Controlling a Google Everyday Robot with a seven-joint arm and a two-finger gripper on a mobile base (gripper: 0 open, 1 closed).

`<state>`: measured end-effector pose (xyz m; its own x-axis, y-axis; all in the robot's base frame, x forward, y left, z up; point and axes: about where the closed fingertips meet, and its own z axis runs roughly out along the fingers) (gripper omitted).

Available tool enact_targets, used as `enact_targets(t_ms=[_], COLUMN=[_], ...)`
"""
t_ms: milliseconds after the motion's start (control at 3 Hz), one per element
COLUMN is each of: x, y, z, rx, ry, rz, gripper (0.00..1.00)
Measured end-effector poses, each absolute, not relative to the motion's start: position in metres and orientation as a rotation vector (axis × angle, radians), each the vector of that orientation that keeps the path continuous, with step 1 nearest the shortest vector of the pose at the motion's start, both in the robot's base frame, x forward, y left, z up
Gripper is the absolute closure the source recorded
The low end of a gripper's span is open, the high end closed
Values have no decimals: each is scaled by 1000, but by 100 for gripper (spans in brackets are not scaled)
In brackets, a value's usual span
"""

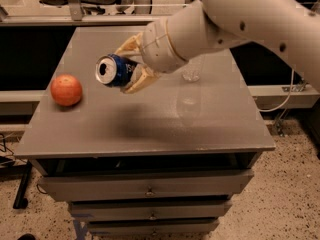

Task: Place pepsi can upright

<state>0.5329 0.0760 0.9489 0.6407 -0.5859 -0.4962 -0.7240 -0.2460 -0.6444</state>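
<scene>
Camera view: the cream two-finger end effector (129, 66) on the white arm is clamped around the small dark-blue metal pepsi can (114, 70). It holds the can in the air above the grey table (210, 124). The can lies sideways, its silver end facing left. A round orange fruit (66, 89) rests on the table's left side, well apart. A clear plastic bottle (192, 73) stands behind the arm, mostly hidden.
</scene>
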Motion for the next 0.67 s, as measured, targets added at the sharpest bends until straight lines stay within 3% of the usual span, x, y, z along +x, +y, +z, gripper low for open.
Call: enact_targets(t_ms=[667], x=[539], y=[45], z=[958], rx=[-1769], ry=[1134], rz=[191], gripper=[100])
